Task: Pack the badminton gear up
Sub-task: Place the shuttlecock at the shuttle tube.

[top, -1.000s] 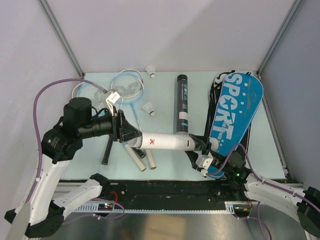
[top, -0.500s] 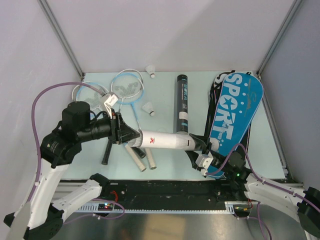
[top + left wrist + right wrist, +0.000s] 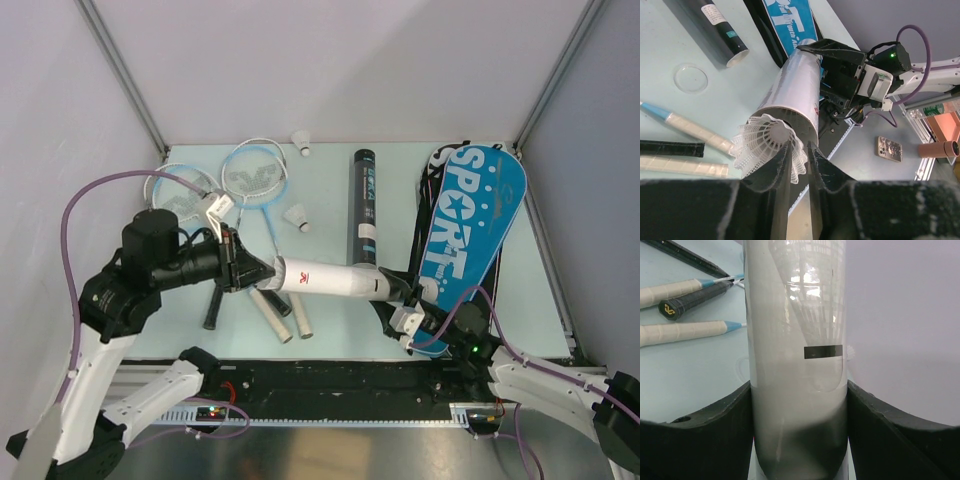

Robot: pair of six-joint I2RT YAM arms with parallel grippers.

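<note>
My left gripper (image 3: 256,270) (image 3: 799,146) is shut on the skirt of a white shuttlecock (image 3: 771,144) at the open mouth of a white tube (image 3: 325,282) (image 3: 799,82). My right gripper (image 3: 400,296) (image 3: 797,390) is shut on the tube's other end (image 3: 795,340) and holds it at a slant above the table, open mouth higher. A long black tube (image 3: 364,205) lies behind it. Two pale-blue rackets (image 3: 252,176) lie at the back left, their handles (image 3: 285,318) under the white tube. Two loose shuttlecocks (image 3: 297,217) (image 3: 302,142) lie on the mat.
A blue "SPORT" racket bag (image 3: 472,232) lies at the right, close to my right arm. A clear round lid (image 3: 691,78) lies on the mat near the black tube's open end (image 3: 735,55). Grey walls close in the sides and back.
My left arm has shifted slightly down and left, and the gripper with the shuttlecock has stayed at the tube's mouth. The right gripper has kept its hold on the tube.
</note>
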